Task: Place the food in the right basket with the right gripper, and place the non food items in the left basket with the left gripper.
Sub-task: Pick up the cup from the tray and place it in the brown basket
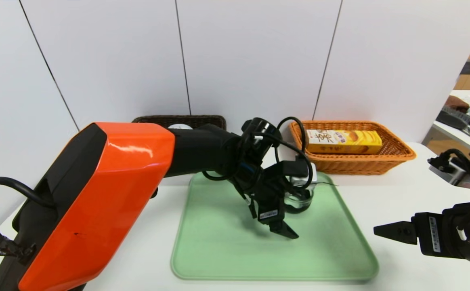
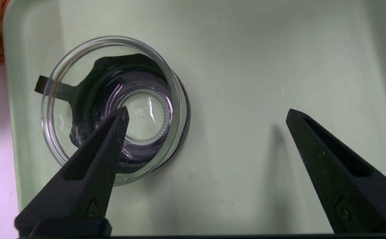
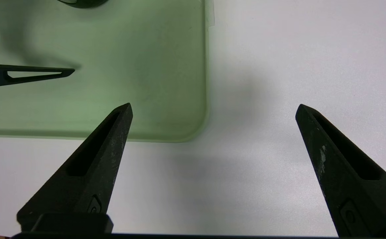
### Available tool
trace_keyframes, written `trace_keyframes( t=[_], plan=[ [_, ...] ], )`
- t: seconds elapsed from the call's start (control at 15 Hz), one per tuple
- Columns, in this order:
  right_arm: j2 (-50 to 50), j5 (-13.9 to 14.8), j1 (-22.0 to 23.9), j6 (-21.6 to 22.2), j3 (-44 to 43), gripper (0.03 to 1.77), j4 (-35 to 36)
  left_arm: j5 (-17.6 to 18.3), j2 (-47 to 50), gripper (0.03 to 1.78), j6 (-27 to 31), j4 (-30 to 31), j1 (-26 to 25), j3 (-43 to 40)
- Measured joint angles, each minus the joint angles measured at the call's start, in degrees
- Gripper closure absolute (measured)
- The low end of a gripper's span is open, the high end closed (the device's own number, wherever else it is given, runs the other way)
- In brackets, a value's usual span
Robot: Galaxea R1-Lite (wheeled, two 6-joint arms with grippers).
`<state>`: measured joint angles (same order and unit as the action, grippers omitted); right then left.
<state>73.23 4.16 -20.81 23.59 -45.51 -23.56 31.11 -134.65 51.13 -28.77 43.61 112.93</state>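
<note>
- The yellow snack box (image 1: pixel 343 141) is lying flat in the orange basket (image 1: pixel 396 155), long axis running side to side along the back wall, white end toward the robot's left.
- The glass dish (image 2: pixel 115 108) sits upright, mouth up, near the back of the green tray (image 1: pixel 227 250), on the orange-basket side. It's round, so it doesn't really point anywhere.
- The left gripper (image 2: pixel 206 116) is spread wide, holding nothing, angled down over the tray. One finger (image 2: pixel 103 146) sits over the dish's opening, the other is over bare tray off to the side.
- The right gripper (image 3: pixel 213 109) is spread wide too and has nothing in it. It hangs over the white table (image 3: pixel 295 59), just off the tray's near right corner.
- The dark basket (image 1: pixel 202 120) is back left behind the orange arm; something white (image 1: pixel 180 126) peeks out of it, can't tell what.
- Only the left wrist view shows the dish's dark inside and that finger over its rim; in the head view the gripper covers most of the dish.
- Only the head view gets both baskets and the box.
</note>
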Motion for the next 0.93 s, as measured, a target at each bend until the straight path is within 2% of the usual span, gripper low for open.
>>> trace_keyframes(
  t=[0.4, 0.93],
  plan=[
    [0.4, 0.0, 0.0, 0.1, 0.0, 0.10, 0.0, -1.8, -0.4, 0.12, 0.5, -0.5, 0.0, 0.0],
    [0.6, 0.0, -0.1, 0.0, -0.3, 0.10, 0.0, -1.9, -0.4, 0.12, 0.0, -0.2, 0.0, 0.3]
  ],
)
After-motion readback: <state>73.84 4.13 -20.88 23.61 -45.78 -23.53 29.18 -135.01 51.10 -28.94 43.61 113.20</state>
